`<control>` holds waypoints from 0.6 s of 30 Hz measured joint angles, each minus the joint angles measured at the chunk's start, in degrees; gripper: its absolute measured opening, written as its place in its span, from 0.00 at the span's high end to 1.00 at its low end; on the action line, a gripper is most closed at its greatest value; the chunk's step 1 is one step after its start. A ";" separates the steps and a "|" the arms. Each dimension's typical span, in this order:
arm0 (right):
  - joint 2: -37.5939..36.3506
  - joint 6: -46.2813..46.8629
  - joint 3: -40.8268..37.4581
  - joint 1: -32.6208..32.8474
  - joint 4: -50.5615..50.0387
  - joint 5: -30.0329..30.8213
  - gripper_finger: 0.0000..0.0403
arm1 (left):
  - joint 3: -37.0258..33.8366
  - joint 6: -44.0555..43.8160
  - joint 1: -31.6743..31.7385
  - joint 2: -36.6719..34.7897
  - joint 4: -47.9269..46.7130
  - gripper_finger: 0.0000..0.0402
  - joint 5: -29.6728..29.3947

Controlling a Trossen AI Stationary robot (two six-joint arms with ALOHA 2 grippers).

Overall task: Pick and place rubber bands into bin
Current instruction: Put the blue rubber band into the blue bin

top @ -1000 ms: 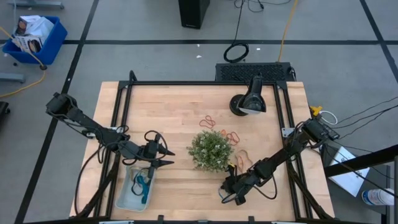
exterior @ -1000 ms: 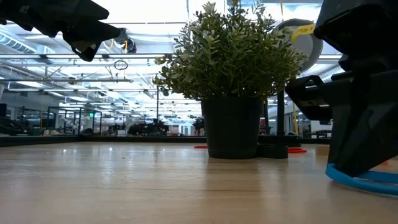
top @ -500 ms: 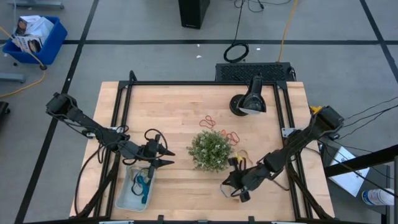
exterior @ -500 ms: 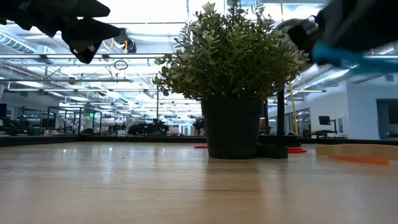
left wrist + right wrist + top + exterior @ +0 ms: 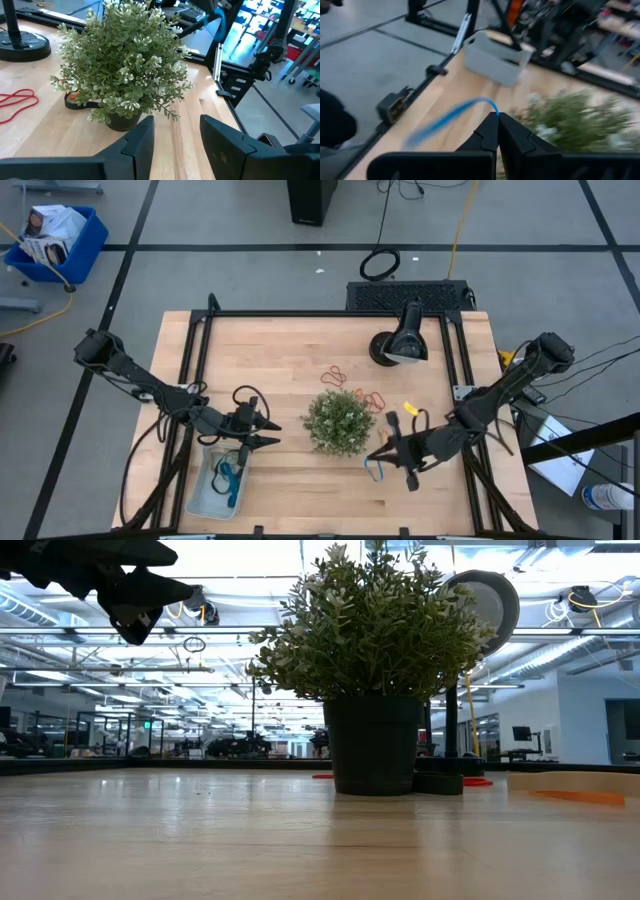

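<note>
Pale wood makes up the table, framed in black rails and filling the middle of the high view. At its centre stands the green plant in a dark pot, which in the low view rises in the middle of the frame.

The lamp sits on its round black base toward the upper right of the table.

The bin, a pale translucent tray, lies at the lower left corner of the table in the high view; a blue band lies inside it.

The left tool hangs above the table just over the upper right end of the bin, left of the plant, its fingers spread apart with nothing between them. In the left wrist view the two dark fingers stand apart with the plant beyond them.

The right tool is at the lower right of the plant, fingers pressed together on a blue rubber band that dangles from the tips. In the right wrist view the band trails from the closed tips, with the bin farther off.

Loose rubber bands, orange-red, lie on the wood just upper right of the plant, with a single twisted one above it.
</note>
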 joint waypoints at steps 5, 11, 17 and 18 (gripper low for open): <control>-3.04 -3.61 0.00 -0.27 -2.20 5.42 1.00 | 0.00 0.20 0.00 0.00 4.02 0.59 0.00; -4.29 -6.84 0.00 -2.35 -3.18 9.18 1.00 | 1.17 4.17 0.18 0.00 12.25 0.59 -0.02; -4.66 -13.48 0.00 -7.38 0.95 9.23 1.00 | 9.37 4.29 3.83 0.02 0.63 0.59 -0.44; -4.66 -15.00 0.00 -8.39 2.23 9.23 1.00 | 11.56 4.24 4.67 0.04 -2.92 0.59 -1.12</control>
